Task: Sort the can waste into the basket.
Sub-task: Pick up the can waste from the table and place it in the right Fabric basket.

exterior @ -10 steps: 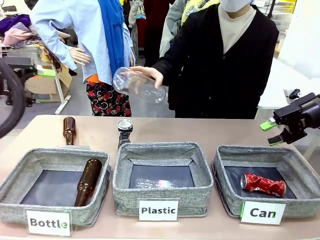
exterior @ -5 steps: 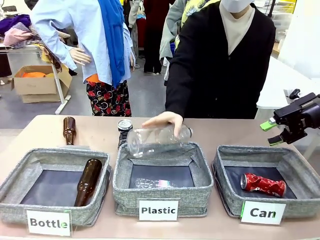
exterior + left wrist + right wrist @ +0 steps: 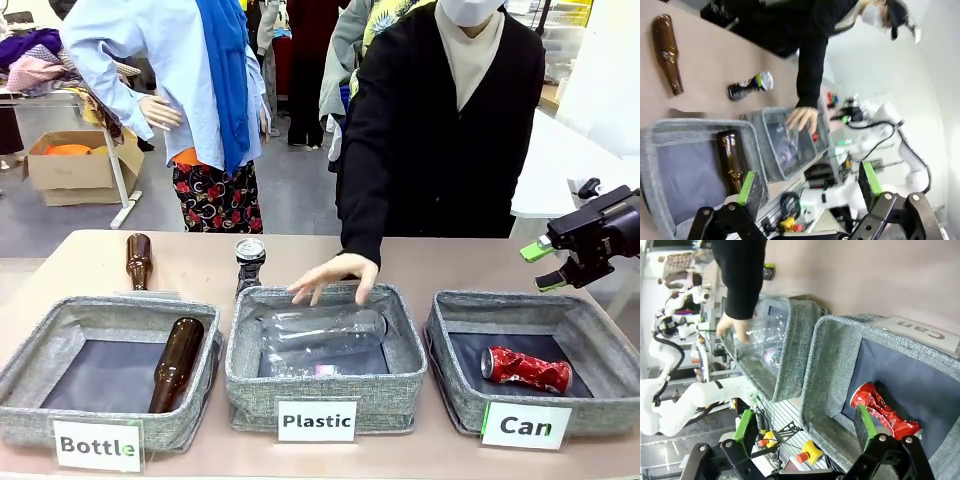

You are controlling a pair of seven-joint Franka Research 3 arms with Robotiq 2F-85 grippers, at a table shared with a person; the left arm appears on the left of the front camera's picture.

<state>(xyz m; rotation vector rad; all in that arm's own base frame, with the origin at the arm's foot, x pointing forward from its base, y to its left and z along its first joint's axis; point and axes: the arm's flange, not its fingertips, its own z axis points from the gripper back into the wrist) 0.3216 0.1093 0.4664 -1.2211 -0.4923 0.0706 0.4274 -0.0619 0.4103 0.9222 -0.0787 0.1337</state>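
Trouble, as we judge it, lies at the black and silver can (image 3: pixel 249 262), which sits on the bench (image 3: pixel 450 262) just behind the Plastic basket (image 3: pixel 325 392). The person's hand (image 3: pixel 335 277) is close beside it, over that basket's far rim. A reach now could meet the hand. It could also knock the can away (crushed metal gives a poor hold) and drop it among the plastic. The red can (image 3: pixel 526 369) lies in the Can basket (image 3: pixel 590 312). The right jaws and left jaws are both spread, holding nothing. The bench is tan, flat and smooth. The room behind is crowded, with a cardboard box (image 3: pixel 70 165) on the grey floor.
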